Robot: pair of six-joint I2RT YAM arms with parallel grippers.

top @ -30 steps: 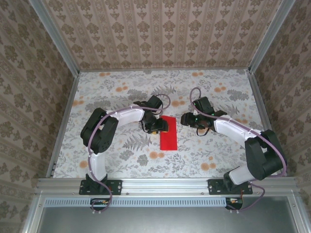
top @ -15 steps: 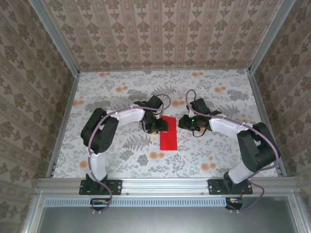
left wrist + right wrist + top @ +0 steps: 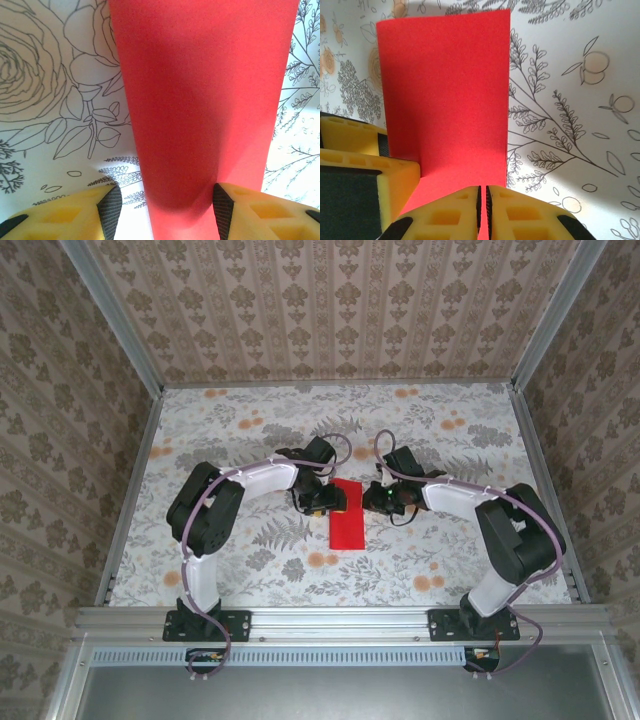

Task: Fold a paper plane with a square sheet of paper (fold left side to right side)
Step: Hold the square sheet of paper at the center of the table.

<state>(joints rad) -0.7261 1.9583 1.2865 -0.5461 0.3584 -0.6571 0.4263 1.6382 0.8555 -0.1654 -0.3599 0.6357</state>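
The square sheet of paper (image 3: 347, 523) lies flat on the flowered table as a narrow red rectangle with no paper plane shape to it. My left gripper (image 3: 324, 504) is open at the sheet's upper left part. In the left wrist view the paper (image 3: 200, 100) runs between the open left gripper (image 3: 166, 212), whose right pad (image 3: 223, 207) is on the paper, well in from its right edge. My right gripper (image 3: 379, 498) is by the sheet's upper right edge. In the right wrist view the right gripper (image 3: 483, 197) is shut to a thin slit above the near end of the paper (image 3: 445, 85).
The left arm's yellow finger (image 3: 367, 150) rests on the paper's left side in the right wrist view. Patterned walls (image 3: 330, 310) close the table at the back and sides, and a metal rail (image 3: 340, 620) runs along the front. Bare tabletop (image 3: 300, 430) lies behind the arms.
My right gripper has moved left up to the paper's right edge and closed from open to nearly together. The left gripper and the paper have stayed put.
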